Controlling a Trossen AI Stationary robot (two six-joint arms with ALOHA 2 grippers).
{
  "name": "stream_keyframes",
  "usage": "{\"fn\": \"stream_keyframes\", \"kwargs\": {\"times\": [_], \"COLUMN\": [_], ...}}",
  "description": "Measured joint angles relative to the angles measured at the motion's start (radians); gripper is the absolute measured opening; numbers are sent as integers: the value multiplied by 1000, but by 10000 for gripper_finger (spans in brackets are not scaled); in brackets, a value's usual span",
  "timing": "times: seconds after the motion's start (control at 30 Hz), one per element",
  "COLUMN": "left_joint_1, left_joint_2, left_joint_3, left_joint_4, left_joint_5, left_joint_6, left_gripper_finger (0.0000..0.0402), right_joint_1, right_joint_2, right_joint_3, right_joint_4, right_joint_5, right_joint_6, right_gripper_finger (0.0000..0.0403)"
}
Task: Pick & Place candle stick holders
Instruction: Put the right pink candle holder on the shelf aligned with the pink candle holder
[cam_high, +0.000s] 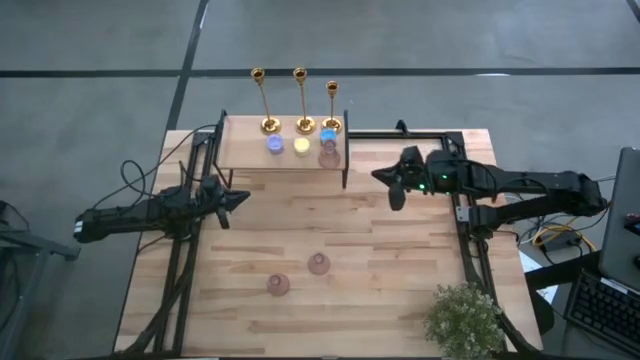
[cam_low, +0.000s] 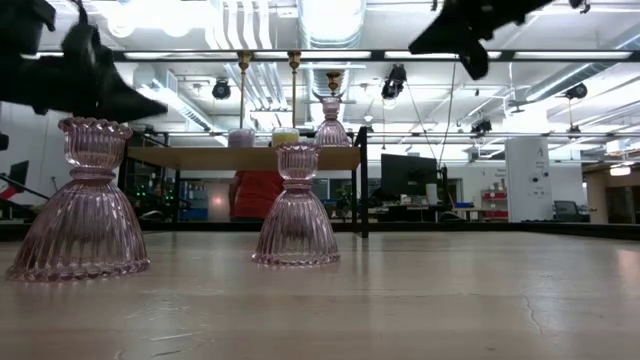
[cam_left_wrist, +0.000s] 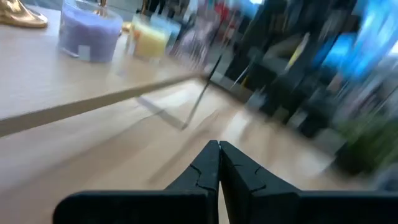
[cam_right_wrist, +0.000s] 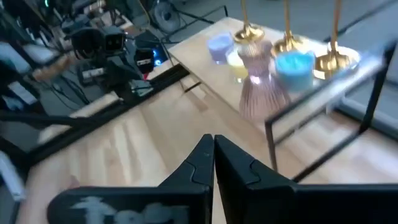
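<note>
Three gold candlesticks (cam_high: 264, 100) (cam_high: 302, 100) (cam_high: 332, 105) stand on their round bases along the far edge of a raised shelf (cam_high: 240, 155). Their bases also show in the right wrist view (cam_right_wrist: 250, 34). A pink ribbed glass holder (cam_high: 329, 156) (cam_right_wrist: 260, 81) stands on the shelf's right end. Two more pink holders (cam_high: 319, 264) (cam_high: 278, 285) (cam_low: 297, 205) (cam_low: 85, 200) stand on the table. My left gripper (cam_high: 243, 199) (cam_left_wrist: 219, 146) is shut and empty above the table, left of centre. My right gripper (cam_high: 376, 176) (cam_right_wrist: 213, 140) is shut and empty, right of the shelf.
Purple (cam_high: 275, 144), yellow (cam_high: 301, 145) and blue (cam_high: 327, 135) candles stand on the shelf in front of the candlesticks. The shelf's black legs (cam_high: 346, 165) reach down to the table. A potted plant (cam_high: 465, 320) stands at the near right corner.
</note>
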Motion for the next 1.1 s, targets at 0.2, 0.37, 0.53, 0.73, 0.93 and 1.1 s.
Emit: {"fn": "stream_keyframes", "kwargs": {"times": [0.2, 0.37, 0.53, 0.73, 0.93, 1.1], "left_joint_1": [0, 0, 0, 3, 2, 2], "left_joint_2": [0, -1, -1, 11, 97, 247], "left_joint_3": [0, 0, 0, 0, 63, 213], "left_joint_4": [216, 342, 456, 470, 459, 274], "left_joint_5": [-11, -28, -32, -68, 13, 52], "left_joint_6": [-303, -282, -422, -540, -519, -452], "left_gripper_finger": [12, 12, 12, 12, 12, 13], "right_joint_1": [32, 31, 33, 33, 33, 33], "right_joint_2": [-123, -221, -301, -396, -483, -515], "right_joint_3": [-183, -293, -395, -532, -674, -730], "right_joint_4": [176, 184, 221, 348, 510, 529], "right_joint_5": [0, -1, -1, -1, -28, -37], "right_joint_6": [-4, -24, -19, -20, 11, 40], "right_gripper_finger": [8, 8, 8, 8, 9, 9]}}
